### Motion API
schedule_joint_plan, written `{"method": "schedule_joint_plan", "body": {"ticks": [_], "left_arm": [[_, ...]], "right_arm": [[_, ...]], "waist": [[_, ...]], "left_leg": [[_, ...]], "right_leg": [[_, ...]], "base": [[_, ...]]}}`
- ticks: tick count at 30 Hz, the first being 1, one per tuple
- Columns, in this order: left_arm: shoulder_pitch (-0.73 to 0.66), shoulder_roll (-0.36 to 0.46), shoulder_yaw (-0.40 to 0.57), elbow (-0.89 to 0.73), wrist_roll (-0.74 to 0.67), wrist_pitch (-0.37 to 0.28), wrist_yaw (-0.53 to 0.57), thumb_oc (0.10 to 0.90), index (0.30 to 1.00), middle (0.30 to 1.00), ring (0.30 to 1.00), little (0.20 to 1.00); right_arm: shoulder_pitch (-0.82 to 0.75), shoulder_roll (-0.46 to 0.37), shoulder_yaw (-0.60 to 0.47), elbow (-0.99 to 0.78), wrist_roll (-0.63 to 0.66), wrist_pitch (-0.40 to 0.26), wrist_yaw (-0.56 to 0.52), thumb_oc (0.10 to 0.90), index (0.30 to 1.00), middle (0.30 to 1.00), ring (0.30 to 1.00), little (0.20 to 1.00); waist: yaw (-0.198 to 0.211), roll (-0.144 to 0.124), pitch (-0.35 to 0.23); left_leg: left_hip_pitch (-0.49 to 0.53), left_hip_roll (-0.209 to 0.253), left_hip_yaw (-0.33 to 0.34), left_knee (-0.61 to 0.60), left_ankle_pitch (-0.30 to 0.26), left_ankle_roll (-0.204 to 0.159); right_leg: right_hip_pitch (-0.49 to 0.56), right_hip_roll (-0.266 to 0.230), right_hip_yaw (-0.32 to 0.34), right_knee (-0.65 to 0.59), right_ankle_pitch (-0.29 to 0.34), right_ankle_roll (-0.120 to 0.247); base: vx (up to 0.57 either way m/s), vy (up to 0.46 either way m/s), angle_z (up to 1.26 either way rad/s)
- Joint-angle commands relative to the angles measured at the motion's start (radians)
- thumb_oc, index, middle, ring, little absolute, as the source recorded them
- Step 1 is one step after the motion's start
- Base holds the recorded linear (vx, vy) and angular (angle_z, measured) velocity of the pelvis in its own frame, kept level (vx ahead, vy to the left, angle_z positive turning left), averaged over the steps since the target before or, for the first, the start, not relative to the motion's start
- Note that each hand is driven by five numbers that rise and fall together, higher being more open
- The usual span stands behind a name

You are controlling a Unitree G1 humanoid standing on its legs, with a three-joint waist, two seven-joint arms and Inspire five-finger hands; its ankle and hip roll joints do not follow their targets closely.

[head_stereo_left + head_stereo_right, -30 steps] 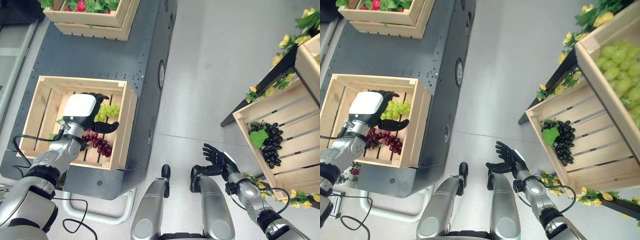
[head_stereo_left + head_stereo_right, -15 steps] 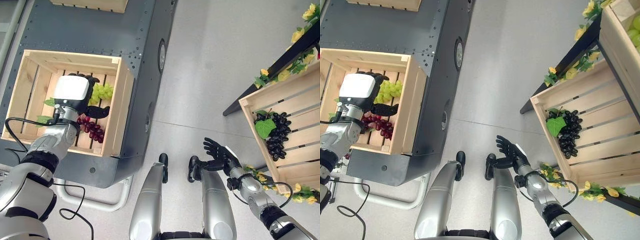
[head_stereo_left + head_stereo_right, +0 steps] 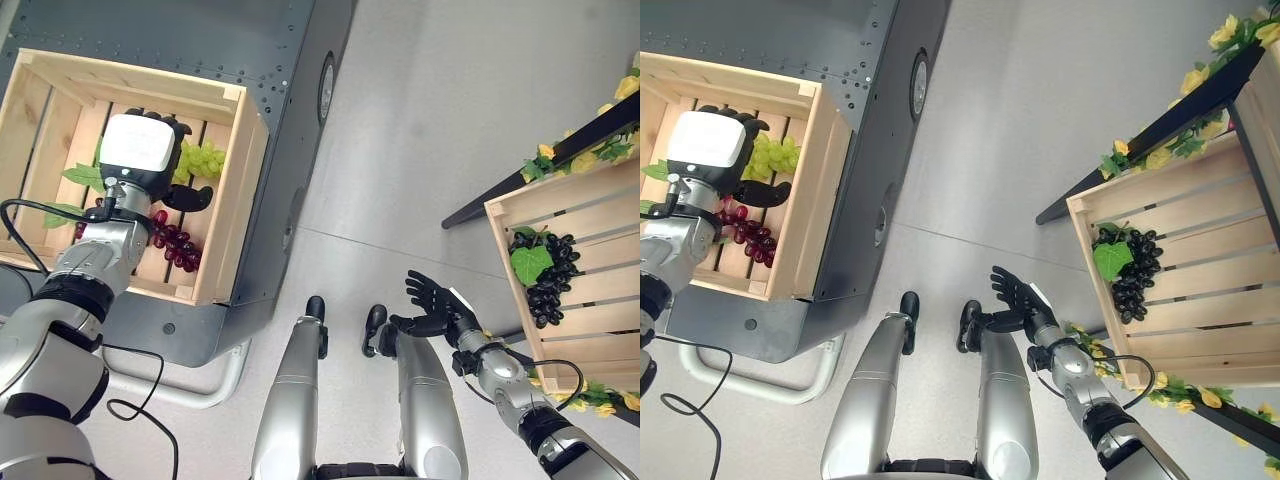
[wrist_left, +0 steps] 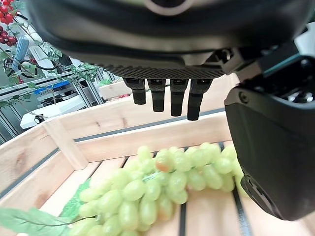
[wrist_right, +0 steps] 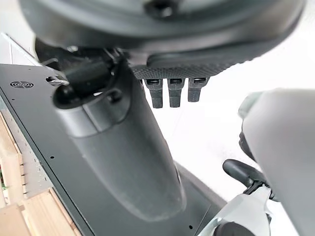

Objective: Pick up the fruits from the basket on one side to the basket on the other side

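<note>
- Pale grey floor [image 3: 450,120] mid-frame; wooden crate [image 3: 235,190] upper left, on dark metal platform [image 3: 290,60]
- Left hand [image 3: 140,160] above green grapes [image 4: 162,184], fingers straight, apart from the fruit
- Right hand [image 3: 432,308] lower right, fingers spread, empty
- Black grapes [image 3: 545,285] in right-edge crate [image 3: 600,240]

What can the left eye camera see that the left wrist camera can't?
The left eye view alone shows the red grapes in the left crate, the black grapes in the right crate, and the open right robot hand over the floor. The left wrist view alone shows shelves with plants beyond the crate. Both show the green grapes under the open left robot hand.
</note>
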Motion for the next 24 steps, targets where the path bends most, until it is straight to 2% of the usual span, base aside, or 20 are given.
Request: {"method": "schedule_joint_plan", "body": {"ticks": [1, 5, 13, 17, 24], "left_arm": [[-0.144, 0.166, 0.012, -0.028, 0.031, 0.084, 0.035, 0.8, 0.9, 0.9, 0.9, 0.9], [-0.168, 0.178, -0.003, -0.036, 0.052, 0.109, 0.009, 0.8, 0.9, 0.9, 0.9, 0.9], [-0.233, 0.198, -0.065, -0.075, 0.091, 0.088, -0.082, 0.8, 0.9, 0.9, 0.9, 0.9], [-0.23, 0.195, -0.063, -0.069, 0.099, 0.039, -0.074, 0.8, 0.9, 0.9, 0.9, 0.9], [-0.244, 0.175, -0.077, -0.038, 0.108, -0.068, 0.024, 0.8, 0.9, 0.9, 0.9, 0.9]], "right_arm": [[0.044, -0.007, -0.021, -0.066, 0.057, -0.083, 0.006, 0.8, 0.9, 0.9, 0.9, 0.9], [0.051, -0.005, -0.022, -0.079, 0.071, -0.082, 0.011, 0.8, 0.9, 0.9, 0.9, 0.9], [0.046, -0.003, -0.032, -0.093, 0.085, -0.095, 0.005, 0.8, 0.9, 0.9, 0.9, 0.9], [0.053, -0.006, -0.041, -0.094, 0.09, -0.092, -0.01, 0.8, 0.9, 0.9, 0.9, 0.9], [0.063, -0.008, -0.053, -0.083, 0.073, -0.081, -0.002, 0.8, 0.9, 0.9, 0.9, 0.9]], "waist": [[0.011, 0.001, -0.015], [0.013, -0.012, -0.015], [0.016, -0.03, -0.015], [0.013, -0.031, -0.015], [-0.005, -0.033, -0.015]], "left_leg": [[0.038, -0.031, 0.083, 0.003, -0.065, 0.045], [0.016, -0.027, 0.076, 0.004, -0.063, 0.047], [-0.038, -0.019, 0.065, 0.012, -0.068, 0.054], [-0.049, -0.022, 0.062, 0.019, -0.071, 0.056], [-0.064, -0.016, 0.07, 0.031, -0.075, 0.056]], "right_leg": [[0.077, 0.023, 0.032, -0.056, 0.045, 0.05], [0.056, 0.025, 0.026, -0.054, 0.051, 0.054], [-0.001, 0.026, 0.018, -0.037, 0.059, 0.06], [-0.014, 0.028, 0.02, -0.027, 0.06, 0.062], [-0.033, 0.036, 0.034, -0.019, 0.064, 0.065]], "base": [[0.06, 0.013, 0.11], [0.02, 0.001, 0.09], [0.0, -0.009, 0.05], [0.0, 0.007, 0.01], [0.01, 0.038, -0.03]]}}
